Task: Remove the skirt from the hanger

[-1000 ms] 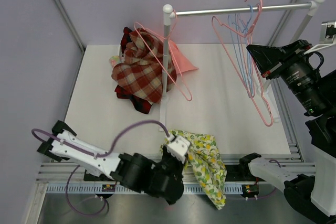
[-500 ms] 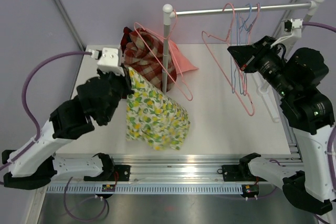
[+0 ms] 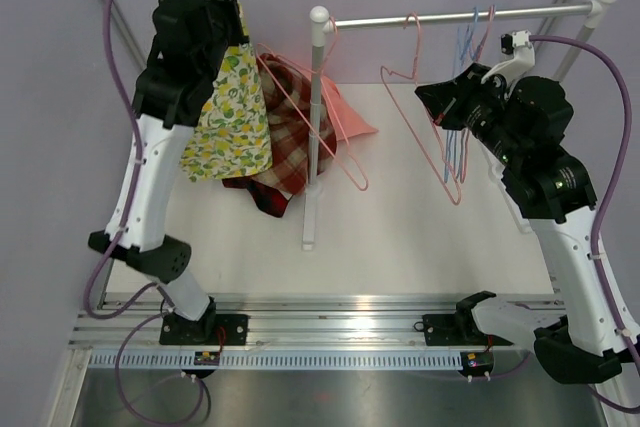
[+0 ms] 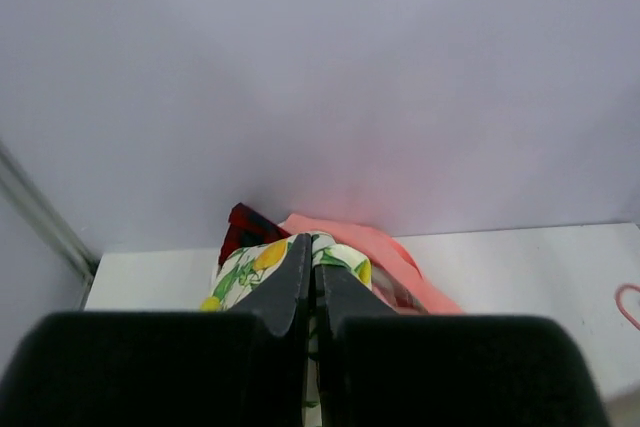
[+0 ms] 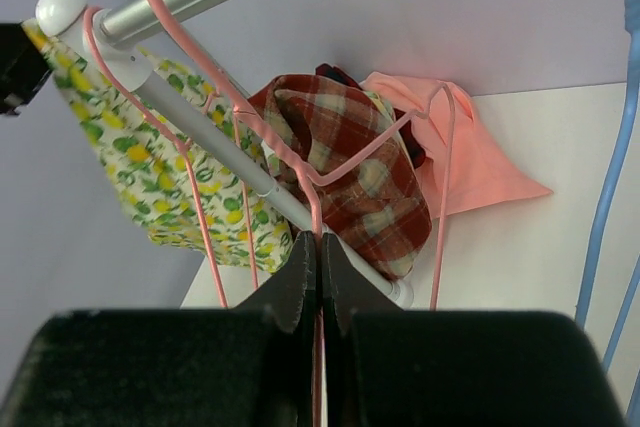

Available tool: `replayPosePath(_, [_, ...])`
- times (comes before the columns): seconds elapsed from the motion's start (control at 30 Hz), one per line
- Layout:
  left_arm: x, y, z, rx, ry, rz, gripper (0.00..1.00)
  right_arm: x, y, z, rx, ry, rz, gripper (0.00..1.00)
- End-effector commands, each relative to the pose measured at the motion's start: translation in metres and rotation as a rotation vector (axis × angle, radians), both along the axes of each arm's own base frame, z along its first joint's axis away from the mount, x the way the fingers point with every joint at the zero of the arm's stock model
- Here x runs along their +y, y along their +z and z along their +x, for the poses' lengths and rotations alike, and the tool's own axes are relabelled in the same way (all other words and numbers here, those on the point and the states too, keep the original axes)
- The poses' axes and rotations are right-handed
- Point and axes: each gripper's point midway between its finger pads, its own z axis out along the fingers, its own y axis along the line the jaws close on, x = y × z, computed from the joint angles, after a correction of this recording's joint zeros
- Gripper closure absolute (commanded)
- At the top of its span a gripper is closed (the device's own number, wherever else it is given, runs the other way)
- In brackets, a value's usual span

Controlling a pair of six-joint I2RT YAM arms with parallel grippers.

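Observation:
The skirt [image 3: 232, 112], white with a lemon print, hangs free from my left gripper [image 3: 231, 35], which is shut on its top edge high above the table's back left corner. In the left wrist view the cloth [image 4: 345, 262] bulges on both sides of the closed fingertips of the left gripper [image 4: 313, 267]. My right gripper [image 3: 428, 97] is shut on the wire of a bare pink hanger [image 3: 421, 142] whose hook sits on the rail. The right wrist view shows the right gripper [image 5: 320, 247] pinching that hanger [image 5: 316, 209], with the skirt [image 5: 150, 167] far behind it.
A red plaid garment [image 3: 285, 147] and a pink cloth [image 3: 345, 112] lie heaped at the back, under the skirt. The rack's upright post [image 3: 315, 127] carries another pink hanger [image 3: 340, 162]. Blue hangers [image 3: 462, 47] hang on the rail [image 3: 450, 18] beside my right gripper.
My left arm swung from the table's front edge up to the back left, carrying the skirt. My right arm moved left along the rail with the pink hanger.

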Motion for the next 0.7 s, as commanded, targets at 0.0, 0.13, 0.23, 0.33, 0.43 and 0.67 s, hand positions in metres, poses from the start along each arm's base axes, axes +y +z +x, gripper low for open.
replayPosePath(0.0, [-0.004,0.020,0.029,-0.059,-0.107,-0.073,1.00,-0.001,0.008,0.008,-0.063,-0.021,-0.007,1.00])
replayPosePath(0.13, [-0.015,-0.026,0.083,0.006,-0.112,-0.089,1.00,-0.002,-0.009,0.017,-0.039,-0.045,-0.016,1.00])
replayPosePath(0.23, [-0.018,-0.064,0.106,0.058,-0.093,-0.104,1.00,0.000,-0.015,0.021,-0.022,-0.050,-0.005,1.00])
replayPosePath(0.33, [-0.016,-0.096,0.120,0.112,-0.068,-0.133,1.00,0.001,-0.019,0.024,-0.013,-0.051,0.009,1.00])
replayPosePath(0.43, [-0.015,-0.136,0.129,0.186,-0.065,-0.148,0.99,0.002,-0.017,0.023,-0.015,-0.043,0.019,1.00])
replayPosePath(0.67, [-0.009,-0.210,0.134,0.387,-0.070,-0.183,0.01,0.004,0.009,-0.005,-0.041,0.021,0.052,1.00])
